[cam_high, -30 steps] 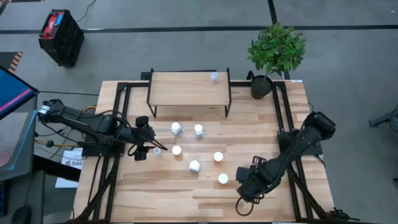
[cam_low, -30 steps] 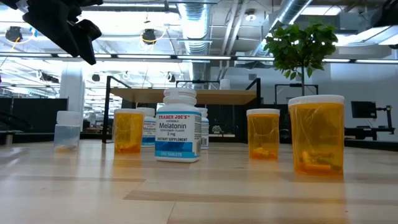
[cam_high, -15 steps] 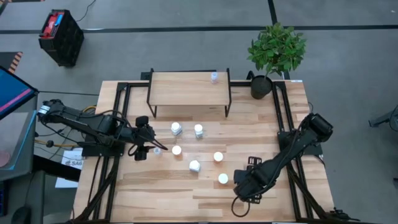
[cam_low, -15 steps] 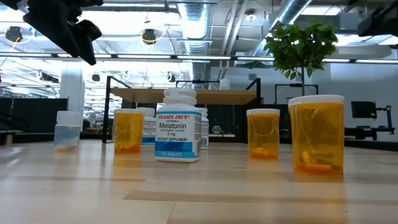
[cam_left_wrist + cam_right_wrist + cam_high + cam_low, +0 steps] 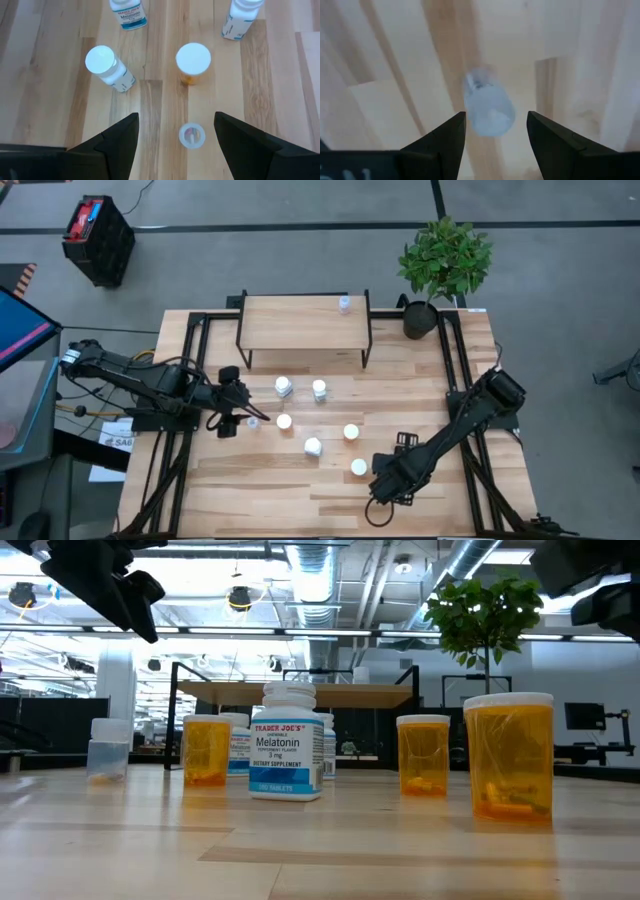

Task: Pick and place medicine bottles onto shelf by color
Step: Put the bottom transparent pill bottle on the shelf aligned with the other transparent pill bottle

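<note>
Medicine bottles stand scattered mid-table; we begin at the near edge, where the right gripper [image 5: 383, 492] hovers with its fingers apart and empty over a clear bluish bottle [image 5: 489, 103] that seems to stand upright between them in the right wrist view. To grip it well, we judge we should centre it between the pads and come straight down before closing. Farther in, an orange bottle [image 5: 358, 467] stands just beside that gripper, so we keep clear of it. At mid-table the left gripper [image 5: 248, 420] waits, fingers also apart, a small clear bottle [image 5: 192, 136] between them. At the far side the shelf [image 5: 300, 330] holds one clear bottle [image 5: 344, 304] near its right end; ours should join it.
</note>
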You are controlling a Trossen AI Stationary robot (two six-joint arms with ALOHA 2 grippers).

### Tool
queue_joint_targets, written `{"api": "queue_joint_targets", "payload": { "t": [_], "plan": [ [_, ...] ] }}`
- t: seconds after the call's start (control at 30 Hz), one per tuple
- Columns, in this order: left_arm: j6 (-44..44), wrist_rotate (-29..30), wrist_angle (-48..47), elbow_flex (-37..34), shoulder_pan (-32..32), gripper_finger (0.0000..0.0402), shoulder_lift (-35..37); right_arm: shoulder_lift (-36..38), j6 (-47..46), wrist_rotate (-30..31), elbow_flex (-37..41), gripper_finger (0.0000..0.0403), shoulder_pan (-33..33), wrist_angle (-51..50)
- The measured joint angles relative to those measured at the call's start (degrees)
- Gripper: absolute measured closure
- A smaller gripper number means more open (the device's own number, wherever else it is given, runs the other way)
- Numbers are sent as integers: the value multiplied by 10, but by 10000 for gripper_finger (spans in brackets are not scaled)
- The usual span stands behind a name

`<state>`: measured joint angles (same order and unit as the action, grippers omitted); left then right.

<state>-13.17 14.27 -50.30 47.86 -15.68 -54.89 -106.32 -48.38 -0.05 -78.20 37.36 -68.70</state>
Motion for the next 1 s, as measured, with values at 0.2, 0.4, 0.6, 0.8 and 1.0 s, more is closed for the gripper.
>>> {"api": "queue_joint_targets", "payload": {
  "t": [0.2,0.4,0.6,0.8,1.0],
  "plan": [
    [0,0,5,0,0,155,0,0,-1,0,0,171,0,6],
    [0,0,5,0,0,155,0,-12,-2,0,-1,171,-3,22],
    [0,0,5,0,0,155,0,-32,-2,0,-1,175,-5,14],
    [0,0,5,0,0,155,0,-44,2,-5,0,199,-5,13],
    [0,0,5,0,0,155,0,-43,2,-24,0,230,-8,7]
  ]
}}
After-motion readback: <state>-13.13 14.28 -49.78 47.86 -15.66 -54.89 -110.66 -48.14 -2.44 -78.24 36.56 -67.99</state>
